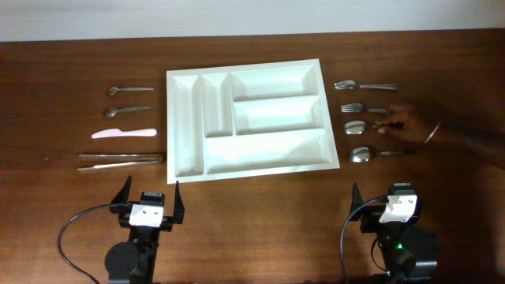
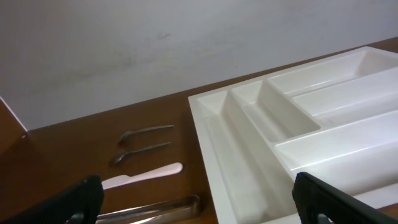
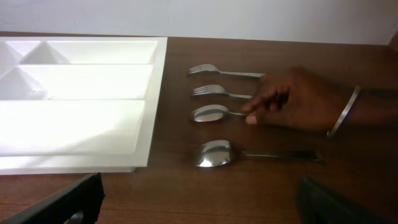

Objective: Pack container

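Left end effector (image 1: 151,186), container (image 1: 268,148) ahead, slightly rightward

No writing, brand, number or sign can be read in any of the views. The white plate on the left arm (image 1: 146,211) and the white plate on the right arm (image 1: 400,207), both at the near edge of the scene, carry small dark marks. They are too small to tell whether they are letters.
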